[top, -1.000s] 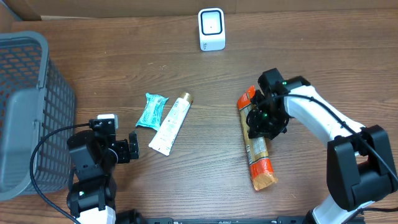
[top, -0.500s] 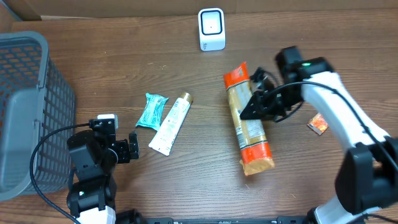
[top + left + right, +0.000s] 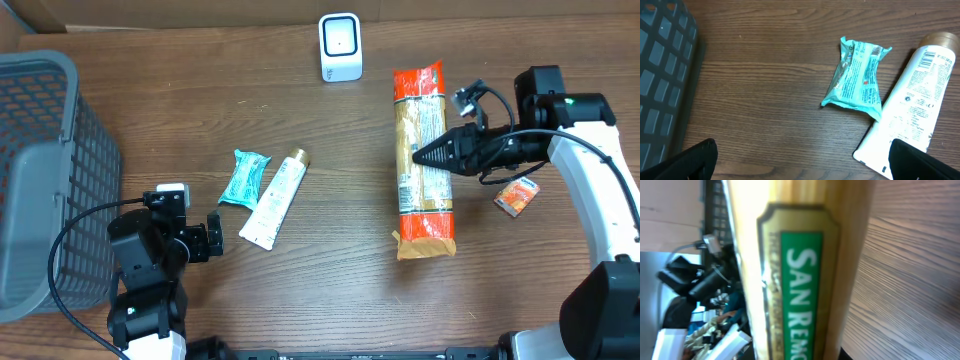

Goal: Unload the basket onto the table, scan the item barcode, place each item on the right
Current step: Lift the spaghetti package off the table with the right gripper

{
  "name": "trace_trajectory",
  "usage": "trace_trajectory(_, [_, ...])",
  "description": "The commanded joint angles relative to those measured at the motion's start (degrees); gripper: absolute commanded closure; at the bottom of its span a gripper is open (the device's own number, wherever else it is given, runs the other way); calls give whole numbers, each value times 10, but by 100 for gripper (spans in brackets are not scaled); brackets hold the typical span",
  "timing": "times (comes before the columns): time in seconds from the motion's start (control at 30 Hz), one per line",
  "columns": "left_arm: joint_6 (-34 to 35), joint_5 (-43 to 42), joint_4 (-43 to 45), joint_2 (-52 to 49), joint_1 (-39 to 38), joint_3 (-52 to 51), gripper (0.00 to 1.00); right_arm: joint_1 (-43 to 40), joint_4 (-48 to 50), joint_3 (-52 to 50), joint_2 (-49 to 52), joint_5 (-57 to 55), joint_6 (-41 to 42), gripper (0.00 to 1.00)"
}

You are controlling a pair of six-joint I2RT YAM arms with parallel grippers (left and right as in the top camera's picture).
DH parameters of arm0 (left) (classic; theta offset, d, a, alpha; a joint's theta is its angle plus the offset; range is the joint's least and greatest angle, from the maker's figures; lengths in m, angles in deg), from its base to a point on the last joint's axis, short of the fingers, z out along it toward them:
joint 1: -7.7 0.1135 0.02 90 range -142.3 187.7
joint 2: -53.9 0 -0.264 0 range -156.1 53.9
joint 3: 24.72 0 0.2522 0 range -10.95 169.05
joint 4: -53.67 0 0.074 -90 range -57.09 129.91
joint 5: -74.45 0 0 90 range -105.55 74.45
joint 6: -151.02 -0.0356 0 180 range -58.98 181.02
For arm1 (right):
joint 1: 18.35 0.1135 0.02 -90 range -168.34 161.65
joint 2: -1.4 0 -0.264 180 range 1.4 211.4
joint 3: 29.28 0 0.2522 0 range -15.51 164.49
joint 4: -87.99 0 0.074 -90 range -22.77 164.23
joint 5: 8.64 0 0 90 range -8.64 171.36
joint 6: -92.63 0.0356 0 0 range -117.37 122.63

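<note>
While the right gripper point(image 3: 422, 155) clamps the pasta packet point(image 3: 420, 105), long axis twelve to six, overhead puts the scanner point(image 3: 340, 46) at its eleven o'clock and the basket point(image 3: 40, 170), nothing visible inside, at nine; left wrist shows the left gripper point(image 3: 800, 167) spread wide, empty; right wrist shows the packet filling the view.

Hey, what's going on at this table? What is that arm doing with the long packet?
The right hand is shut on a long pack of spaghetti, apparently lifted, just right of the small white scanner at the far edge. The scan looks not yet done. The left hand sits open and idle near a teal packet and a white tube, with a grey basket beside it.
</note>
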Motion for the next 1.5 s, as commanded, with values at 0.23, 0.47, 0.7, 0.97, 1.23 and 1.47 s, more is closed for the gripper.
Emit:
trace_trajectory(0.23, [-11, -8, 2, -1, 3, -1, 0, -13, -8, 22, -21, 59, -40, 96])
trace_trajectory(0.47, [-11, -8, 2, -1, 3, -1, 0, -13, -7, 23, -21, 31, -52, 96])
trace_trajectory(0.7, [-11, -8, 2, -1, 3, -1, 1, -13, -15, 22, -21, -14, -80, 96])
trace_trajectory(0.97, [-11, -8, 2, -1, 3, -1, 0, -13, -20, 22, -21, -30, -82, 96])
trace_trajectory(1.23, [-11, -8, 2, -1, 3, -1, 0, -13, -27, 22, -21, -33, -93, 96])
trace_trajectory(1.47, [-11, -8, 2, -1, 3, -1, 0, -13, -23, 22, -21, -7, -93, 96])
